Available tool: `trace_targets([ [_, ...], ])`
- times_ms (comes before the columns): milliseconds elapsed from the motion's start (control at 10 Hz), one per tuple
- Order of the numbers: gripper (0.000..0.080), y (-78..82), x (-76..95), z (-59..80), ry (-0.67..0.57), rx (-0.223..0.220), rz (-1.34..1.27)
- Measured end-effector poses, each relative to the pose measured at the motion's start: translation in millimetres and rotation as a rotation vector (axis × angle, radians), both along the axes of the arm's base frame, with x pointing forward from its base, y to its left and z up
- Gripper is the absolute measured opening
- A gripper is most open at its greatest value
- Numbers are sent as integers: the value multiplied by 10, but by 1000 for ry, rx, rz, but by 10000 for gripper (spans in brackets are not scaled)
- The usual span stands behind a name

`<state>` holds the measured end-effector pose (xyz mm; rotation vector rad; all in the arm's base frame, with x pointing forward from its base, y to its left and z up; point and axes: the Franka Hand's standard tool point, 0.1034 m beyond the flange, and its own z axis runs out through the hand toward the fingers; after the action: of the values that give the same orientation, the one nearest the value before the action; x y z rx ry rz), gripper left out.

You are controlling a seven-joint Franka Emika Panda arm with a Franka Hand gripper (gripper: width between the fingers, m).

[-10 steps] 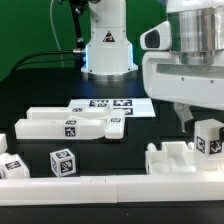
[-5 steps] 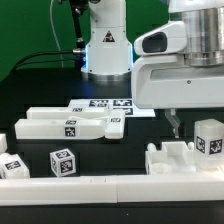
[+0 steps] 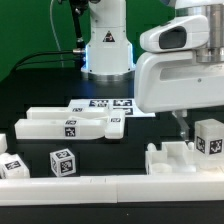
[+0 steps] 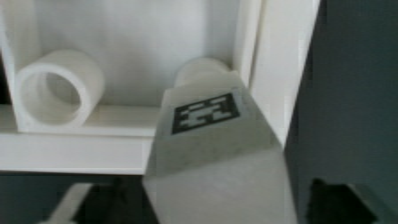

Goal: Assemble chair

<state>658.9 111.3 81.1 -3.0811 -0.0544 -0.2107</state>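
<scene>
The chair is in loose white tagged parts. An upright tagged leg stands at the exterior view's right, by a white bracket piece. My gripper hangs just beside and above this leg, with one grey finger showing. In the wrist view the tagged leg runs between my fingers, with dark gaps on both sides. The gripper is open. A white part with a round hole lies beyond the leg.
A long tagged slab, a tagged cube and another tagged piece lie at the exterior view's left. A long white rail runs along the front. The marker board lies behind, before the robot base.
The arm shifted toward the exterior view's left, then slightly back right toward the upright leg. The parts have not moved.
</scene>
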Motion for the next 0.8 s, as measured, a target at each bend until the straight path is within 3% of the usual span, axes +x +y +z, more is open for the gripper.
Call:
trace_targets([
  [100, 344, 4, -1, -2, 6, 14, -102],
  [200, 284, 2, -1, -5, 10, 23, -166],
  [500, 284, -42, 65, -18, 28, 52, -424],
  [800, 284, -96, 11, -35, 53, 110, -1075],
])
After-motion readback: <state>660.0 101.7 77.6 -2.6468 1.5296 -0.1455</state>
